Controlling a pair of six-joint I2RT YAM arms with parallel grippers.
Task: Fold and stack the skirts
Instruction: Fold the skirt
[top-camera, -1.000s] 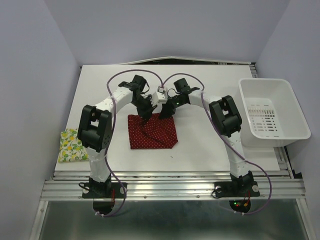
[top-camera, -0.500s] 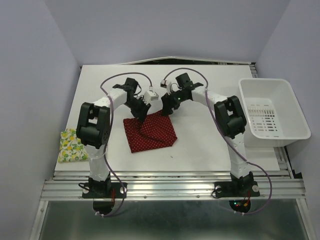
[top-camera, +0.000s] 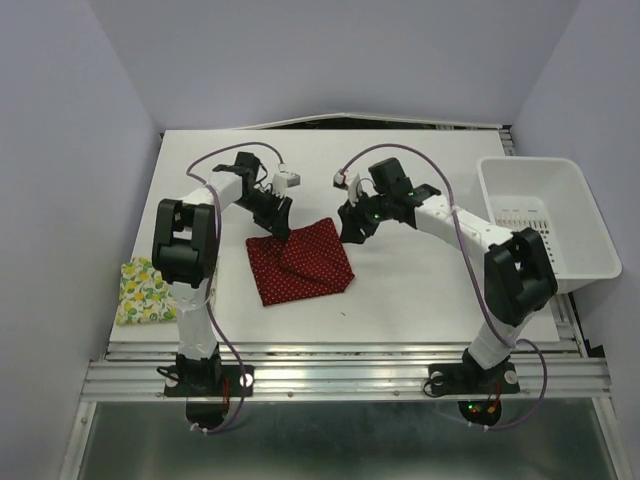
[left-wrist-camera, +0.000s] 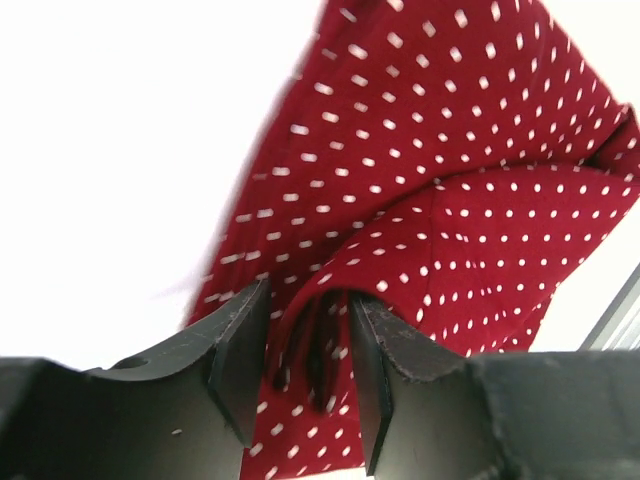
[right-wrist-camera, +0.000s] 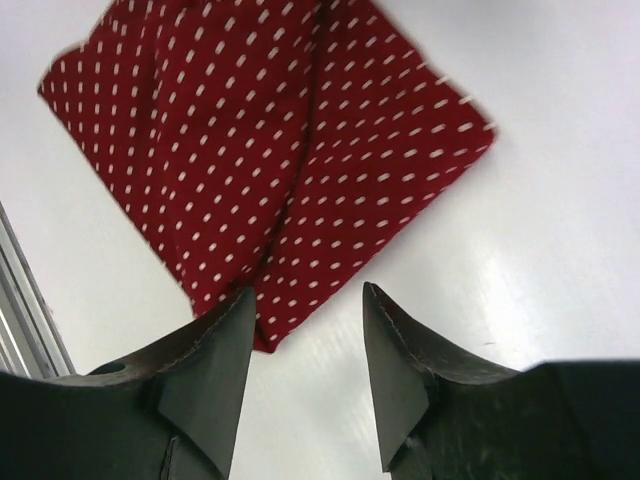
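Note:
The dark red polka-dot skirt (top-camera: 302, 264) lies folded on the white table (top-camera: 420, 290), left of centre. My left gripper (top-camera: 279, 222) is near the middle of its far edge. In the left wrist view the left gripper (left-wrist-camera: 308, 302) has its jaws parted, with a raised fold of the red skirt (left-wrist-camera: 450, 150) loose between them. My right gripper (top-camera: 351, 229) is open and empty just off the skirt's far right corner. In the right wrist view the right gripper (right-wrist-camera: 305, 297) hovers over bare table by the red skirt's (right-wrist-camera: 260, 130) corner. The lemon-print skirt (top-camera: 143, 290) lies folded at the table's left edge.
A white plastic bin (top-camera: 545, 228) stands at the table's right edge. Purple cables loop off both arms over the back of the table. A metal rail (top-camera: 340, 378) runs along the near edge.
Both grippers drew apart, left going left and right going right. The right gripper let go of the red skirt and backed off it. The skirt's far edge now lies lower and flatter.

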